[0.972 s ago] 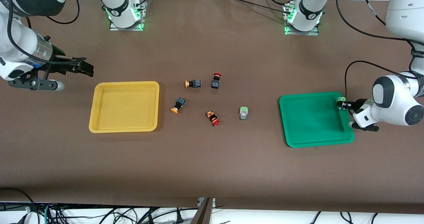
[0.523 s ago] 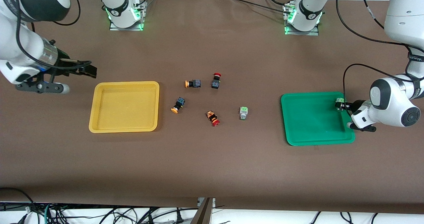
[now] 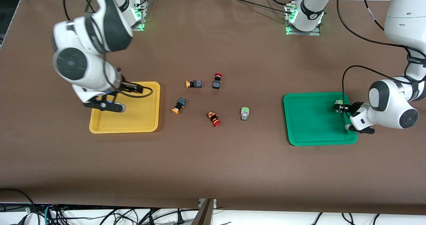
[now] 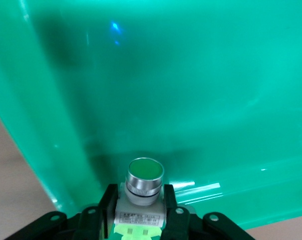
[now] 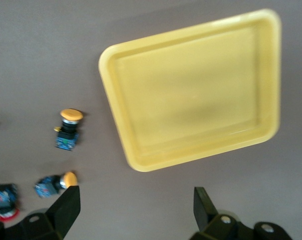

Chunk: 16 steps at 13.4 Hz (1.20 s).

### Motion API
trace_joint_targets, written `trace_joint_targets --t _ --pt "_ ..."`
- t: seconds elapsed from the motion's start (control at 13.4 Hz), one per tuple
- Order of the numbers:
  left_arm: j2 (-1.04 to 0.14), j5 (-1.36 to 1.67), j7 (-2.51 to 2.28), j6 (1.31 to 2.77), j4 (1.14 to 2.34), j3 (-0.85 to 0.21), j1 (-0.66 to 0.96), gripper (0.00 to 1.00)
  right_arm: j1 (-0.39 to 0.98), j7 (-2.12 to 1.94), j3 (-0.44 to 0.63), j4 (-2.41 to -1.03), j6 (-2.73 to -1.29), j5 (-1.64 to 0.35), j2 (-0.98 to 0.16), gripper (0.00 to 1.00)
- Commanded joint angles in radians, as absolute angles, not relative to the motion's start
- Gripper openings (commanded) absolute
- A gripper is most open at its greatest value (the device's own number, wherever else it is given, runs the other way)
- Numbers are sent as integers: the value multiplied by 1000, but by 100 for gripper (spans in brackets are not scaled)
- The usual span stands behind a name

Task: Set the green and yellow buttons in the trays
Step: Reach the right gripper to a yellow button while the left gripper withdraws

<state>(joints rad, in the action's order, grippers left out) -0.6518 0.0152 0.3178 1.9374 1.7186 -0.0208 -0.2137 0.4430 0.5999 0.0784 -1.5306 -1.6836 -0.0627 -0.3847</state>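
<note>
My left gripper (image 3: 339, 106) is shut on a green button (image 4: 144, 179) with a silver-grey body and holds it low over the green tray (image 3: 309, 121), near the rim at the left arm's end. The tray (image 4: 191, 90) fills the left wrist view. A second green button (image 3: 244, 113) lies on the table mid-way between the trays. Two yellow buttons (image 3: 193, 84) (image 3: 178, 105) lie beside the yellow tray (image 3: 100, 126). My right gripper (image 3: 134, 87) hangs open and empty over that tray's rim. The right wrist view shows its fingertips (image 5: 65, 202) wide apart above bare table, with the yellow tray (image 5: 110, 90) and both yellow buttons (image 5: 69, 127) (image 5: 55, 183).
Two red-capped switches (image 3: 217, 80) (image 3: 214, 118) lie among the buttons at the table's middle; one (image 5: 4, 200) shows in the right wrist view. Brown table (image 3: 213, 165) stretches wide nearer the front camera. Cables hang by the left arm.
My right arm has swung in from the table's end to over the yellow tray, still open. My left gripper with the green button has crept a little inward over the green tray.
</note>
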Motion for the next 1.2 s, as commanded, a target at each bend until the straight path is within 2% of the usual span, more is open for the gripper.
trace_joint_targets --t 0.0,0.07,0.22,0.37,0.45,0.6,0.67,0.75,0.97,1.12 --pt "-655 17 296 1936 1706 -34 -215 34 485 774 84 -1516 -1741 -135 -461 100" --pt "-657 41 292 1934 1707 -34 -215 36 508 832 84 -1519 -1765 -138 -486 100" --pt "-657 51 256 1931 1707 -34 -186 63 550 929 84 -1540 -1836 -140 -544 100" --pt "-643 51 230 1921 1703 -35 -172 80 593 988 84 -1584 -1949 -141 -592 100" --pt "-628 51 224 1902 1691 -35 -154 82 607 1015 83 -1589 -1983 -143 -615 100" --pt "-620 60 184 1768 1594 -64 -118 82 633 1051 83 -1594 -2023 -144 -652 100" --pt "-620 78 122 1685 1536 -90 -98 88 635 1057 83 -1604 -2048 -159 -658 100" --pt "-621 107 41 1627 1495 -110 -72 99 635 1057 83 -1621 -2072 -179 -661 100" --pt "-621 130 -49 1612 1447 -137 49 100 643 1057 83 -1663 -2179 -183 -687 100" --pt "-624 200 -52 1620 1436 -137 118 100 644 1057 81 -1674 -2194 -184 -690 98"
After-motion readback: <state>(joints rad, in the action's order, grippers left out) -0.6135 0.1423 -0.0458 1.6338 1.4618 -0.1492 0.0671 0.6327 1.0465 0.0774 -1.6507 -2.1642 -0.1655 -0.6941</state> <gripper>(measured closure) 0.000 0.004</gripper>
